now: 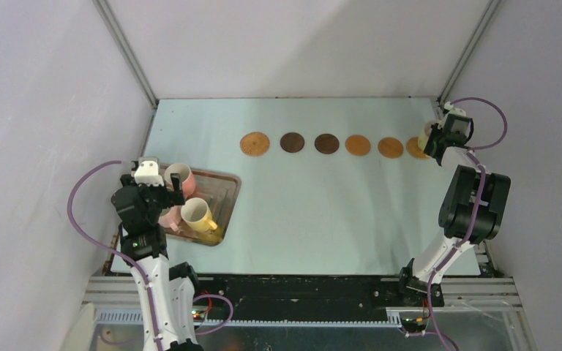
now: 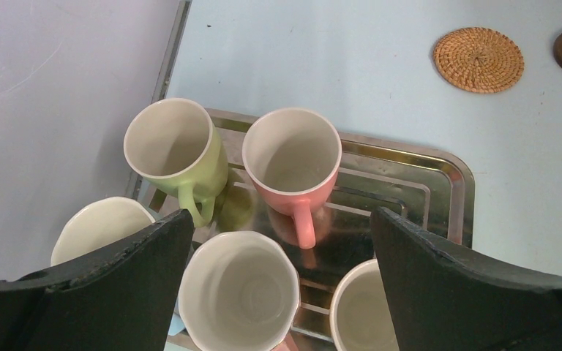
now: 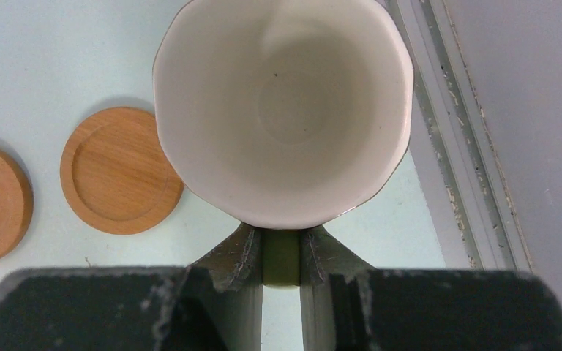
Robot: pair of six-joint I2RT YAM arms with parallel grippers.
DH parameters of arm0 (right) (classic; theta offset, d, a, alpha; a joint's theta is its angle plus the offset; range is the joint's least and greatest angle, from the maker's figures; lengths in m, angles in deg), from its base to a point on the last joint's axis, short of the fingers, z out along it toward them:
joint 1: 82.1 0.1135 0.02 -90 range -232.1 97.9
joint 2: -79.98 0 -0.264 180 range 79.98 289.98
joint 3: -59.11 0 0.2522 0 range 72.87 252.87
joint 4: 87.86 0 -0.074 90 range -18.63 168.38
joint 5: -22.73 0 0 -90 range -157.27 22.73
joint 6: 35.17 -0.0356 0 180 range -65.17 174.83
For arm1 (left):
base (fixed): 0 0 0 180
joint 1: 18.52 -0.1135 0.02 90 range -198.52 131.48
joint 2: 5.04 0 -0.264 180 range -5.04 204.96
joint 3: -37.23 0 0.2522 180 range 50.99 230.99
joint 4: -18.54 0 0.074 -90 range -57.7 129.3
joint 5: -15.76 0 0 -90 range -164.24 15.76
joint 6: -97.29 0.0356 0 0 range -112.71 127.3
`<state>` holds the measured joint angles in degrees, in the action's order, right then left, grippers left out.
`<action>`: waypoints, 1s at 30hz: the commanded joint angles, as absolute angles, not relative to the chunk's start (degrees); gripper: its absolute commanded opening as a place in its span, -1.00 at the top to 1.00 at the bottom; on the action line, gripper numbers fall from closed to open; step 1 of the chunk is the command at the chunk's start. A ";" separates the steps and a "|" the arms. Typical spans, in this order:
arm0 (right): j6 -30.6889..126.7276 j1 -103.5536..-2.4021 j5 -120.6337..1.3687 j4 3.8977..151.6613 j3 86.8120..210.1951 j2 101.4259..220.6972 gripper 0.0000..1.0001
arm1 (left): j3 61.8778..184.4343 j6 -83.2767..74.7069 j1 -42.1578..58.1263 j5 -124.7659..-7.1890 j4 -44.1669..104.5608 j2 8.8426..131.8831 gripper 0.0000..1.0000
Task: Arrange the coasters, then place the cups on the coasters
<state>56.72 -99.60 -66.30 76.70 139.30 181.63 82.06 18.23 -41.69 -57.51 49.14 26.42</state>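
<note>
Six coasters lie in a row across the far table, from a woven tan one (image 1: 255,143) (image 2: 478,59) through two dark brown ones (image 1: 292,142) to smooth orange-brown ones (image 1: 390,148) (image 3: 121,170). My right gripper (image 1: 433,142) (image 3: 281,238) is shut on the handle of a pale yellow-green cup (image 3: 282,110), held over the rightmost coaster (image 1: 414,149), which the cup mostly hides. My left gripper (image 1: 162,191) (image 2: 282,241) hangs open above the cups on the tray: a light green cup (image 2: 175,150), a salmon pink one (image 2: 293,161) and a white-rimmed one (image 2: 238,292) between its fingers (image 2: 117,285).
The metal tray (image 1: 225,184) (image 2: 439,175) sits at the near left by the left wall. More cups stand on it, among them a yellow one (image 1: 199,216). The right wall's rail (image 3: 454,168) runs close beside the held cup.
</note>
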 commanded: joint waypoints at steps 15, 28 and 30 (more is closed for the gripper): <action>57.02 -97.70 -65.81 82.47 138.99 176.93 1.00 | 82.91 17.94 -42.29 -57.10 47.55 25.72 -0.97; 57.93 -98.98 -63.96 80.32 138.72 177.91 1.00 | 82.98 18.00 -42.26 -57.11 47.69 25.10 -0.97; 58.24 -99.09 -65.13 80.44 138.71 178.05 1.00 | 82.96 17.99 -42.20 -57.14 47.84 24.87 -0.97</action>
